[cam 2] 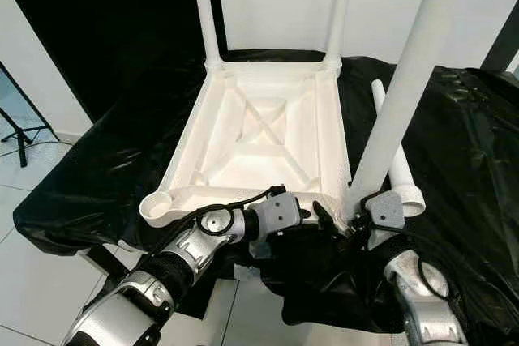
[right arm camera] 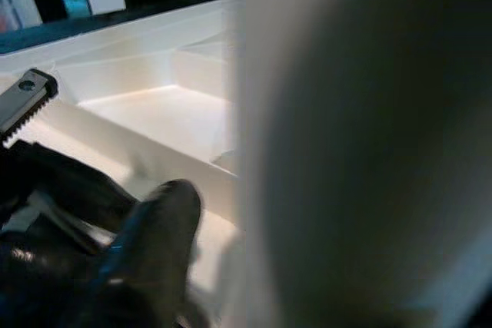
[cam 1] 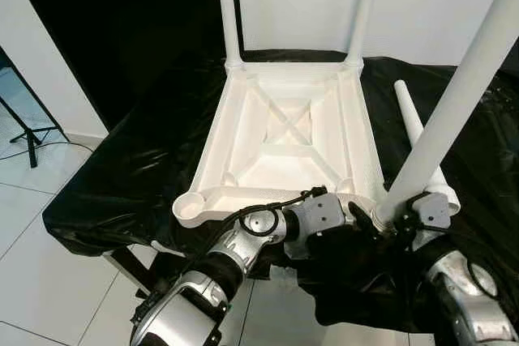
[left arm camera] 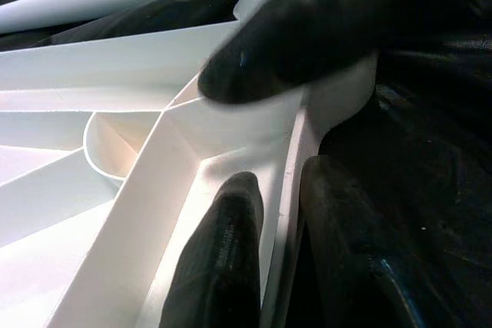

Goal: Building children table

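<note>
A white plastic table top [cam 1: 212, 147] lies upside down on the black cloth. Two white legs [cam 1: 229, 10] [cam 1: 363, 10] stand upright in its far corners. My left gripper [cam 1: 362, 221] reaches across the near edge. It is shut on the rim at the near right corner, with one black finger [left arm camera: 307, 28] inside the rim and one [left arm camera: 223, 259] outside it. My right gripper [cam 1: 396, 218] is open around the foot of a third leg [cam 1: 454, 95], which leans up to the right over that corner's socket. The near left socket [cam 1: 191, 202] stands empty.
Another white leg [cam 1: 409, 115] lies loose on the black cloth [cam 1: 122, 168] to the right of the table top. A tripod [cam 1: 28, 131] stands on the tiled floor at far left. A white wall rises behind, with a dark opening to its left.
</note>
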Motion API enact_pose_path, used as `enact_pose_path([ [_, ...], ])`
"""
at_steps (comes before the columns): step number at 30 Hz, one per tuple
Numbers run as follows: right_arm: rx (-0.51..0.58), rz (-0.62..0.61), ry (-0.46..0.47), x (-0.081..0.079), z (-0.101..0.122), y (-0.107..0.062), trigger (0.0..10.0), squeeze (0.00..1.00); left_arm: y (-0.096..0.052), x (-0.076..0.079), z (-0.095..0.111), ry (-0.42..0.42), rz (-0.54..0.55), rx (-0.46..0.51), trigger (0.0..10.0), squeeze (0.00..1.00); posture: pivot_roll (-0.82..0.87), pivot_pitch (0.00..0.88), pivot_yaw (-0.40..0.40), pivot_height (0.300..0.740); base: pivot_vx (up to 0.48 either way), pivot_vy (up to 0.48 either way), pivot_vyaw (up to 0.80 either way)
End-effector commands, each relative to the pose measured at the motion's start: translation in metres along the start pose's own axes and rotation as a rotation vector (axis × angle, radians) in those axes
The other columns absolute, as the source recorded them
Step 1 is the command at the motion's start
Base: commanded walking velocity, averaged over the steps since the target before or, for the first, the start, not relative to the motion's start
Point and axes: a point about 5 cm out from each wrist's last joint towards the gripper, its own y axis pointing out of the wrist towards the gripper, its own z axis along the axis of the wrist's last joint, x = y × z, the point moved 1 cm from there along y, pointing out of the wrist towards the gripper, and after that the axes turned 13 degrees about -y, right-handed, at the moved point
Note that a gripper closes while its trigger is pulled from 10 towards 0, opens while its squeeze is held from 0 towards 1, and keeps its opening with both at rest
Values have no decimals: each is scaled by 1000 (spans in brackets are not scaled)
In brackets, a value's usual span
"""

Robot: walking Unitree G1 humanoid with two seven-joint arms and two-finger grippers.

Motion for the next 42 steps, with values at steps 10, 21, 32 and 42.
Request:
enact_pose_path([
  [10,-4,56,93,-20,-7,5,0,0,-13,12,-52,-109,2,-192,10000,0,218,0,-4,740,0,0,0],
  [21,-143,-542,205,-16,-20,-2,0,0,-14,12,-52,-110,4,-193,10000,0,210,0,-1,740,0,0,0],
  [32,-161,-664,163,-11,-14,3,0,0,-10,10,-46,-104,0,-182,10000,0,178,0,8,740,0,0,0],
  [42,-70,-361,117,-22,-1,20,10000,165,-6,16,-46,-115,-9,-173,10000,0,149,0,11,740,0,0,0],
])
